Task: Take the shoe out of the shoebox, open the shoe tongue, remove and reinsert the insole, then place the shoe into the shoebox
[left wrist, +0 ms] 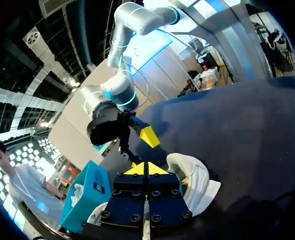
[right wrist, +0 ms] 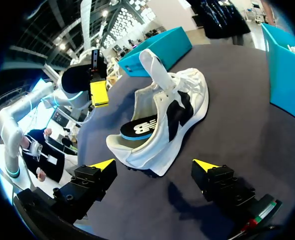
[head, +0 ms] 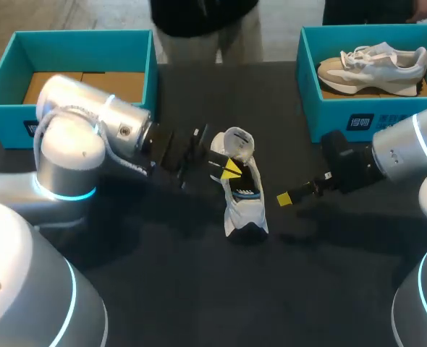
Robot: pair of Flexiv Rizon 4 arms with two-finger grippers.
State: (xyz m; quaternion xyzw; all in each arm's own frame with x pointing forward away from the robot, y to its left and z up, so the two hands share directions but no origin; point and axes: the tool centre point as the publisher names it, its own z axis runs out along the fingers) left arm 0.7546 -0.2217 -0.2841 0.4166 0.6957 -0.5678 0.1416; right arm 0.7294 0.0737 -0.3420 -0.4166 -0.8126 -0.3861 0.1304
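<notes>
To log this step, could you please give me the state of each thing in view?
White shoe: on the table, out of the boxes.
Shoe tongue: lifted open.
Insole: inside the shoe.
Left hand: shut, holding nothing.
Right hand: open, holding nothing.
Left shoebox: lidless, no shoe visible.
Right shoebox: lidless, holds a beige shoe.

The dark blue body of my left gripper (left wrist: 147,169) hides most of the white fabric sneaker (left wrist: 197,180) in the left wrist view; pale parts show on both sides. In the head view the far right teal cardboard shoebox (head: 336,108) is cut off, its near corner behind my right arm (head: 409,148).
</notes>
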